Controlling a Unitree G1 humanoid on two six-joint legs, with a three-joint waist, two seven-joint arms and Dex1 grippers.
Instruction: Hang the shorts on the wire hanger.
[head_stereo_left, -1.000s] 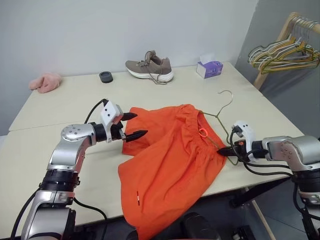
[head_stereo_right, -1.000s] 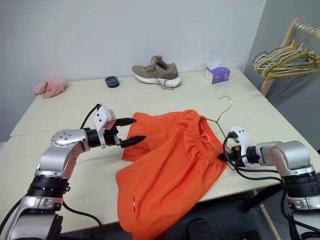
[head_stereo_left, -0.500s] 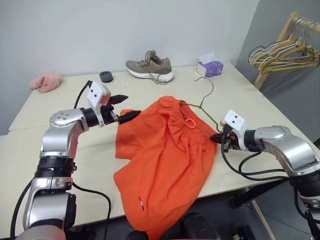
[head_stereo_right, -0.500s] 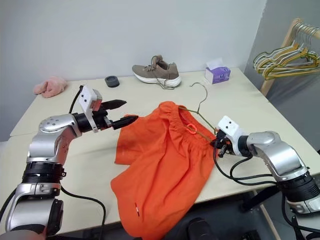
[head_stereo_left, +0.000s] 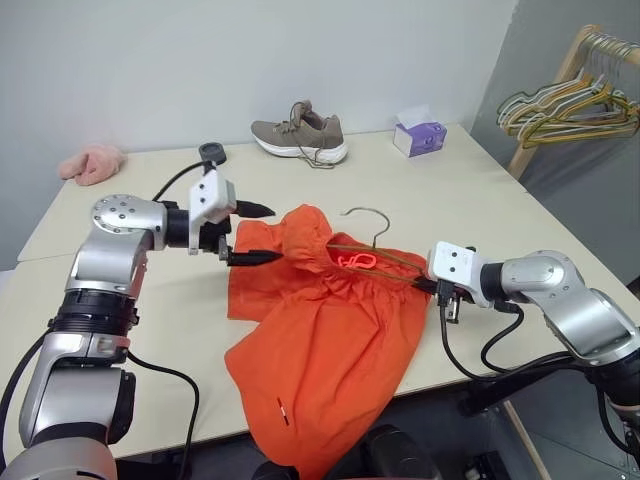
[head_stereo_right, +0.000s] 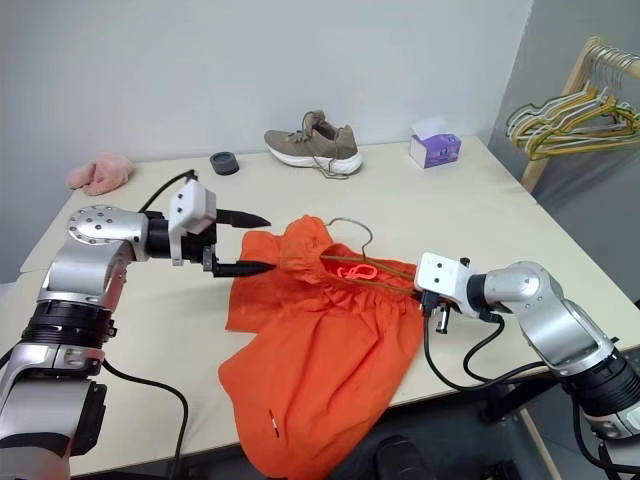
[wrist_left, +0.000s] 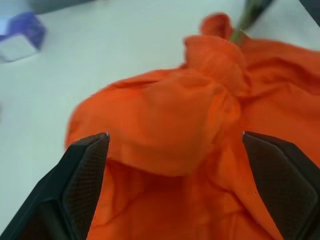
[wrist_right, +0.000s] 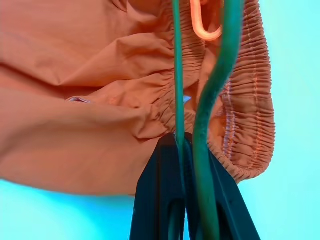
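The wire hanger (wrist_right: 215, 90) is pinched at one end by the right gripper (wrist_right: 185, 145); the orange shorts (head_stereo_left: 330, 330) are draped on it, trailing over the table (head_stereo_left: 150, 210) edge; the left gripper (head_stereo_left: 255, 233) is spread beside them

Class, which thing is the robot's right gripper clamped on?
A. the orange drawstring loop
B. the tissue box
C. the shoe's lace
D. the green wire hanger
D: the right gripper is shut on the wire hanger, whose green wire runs between its fingers, beside the shorts.
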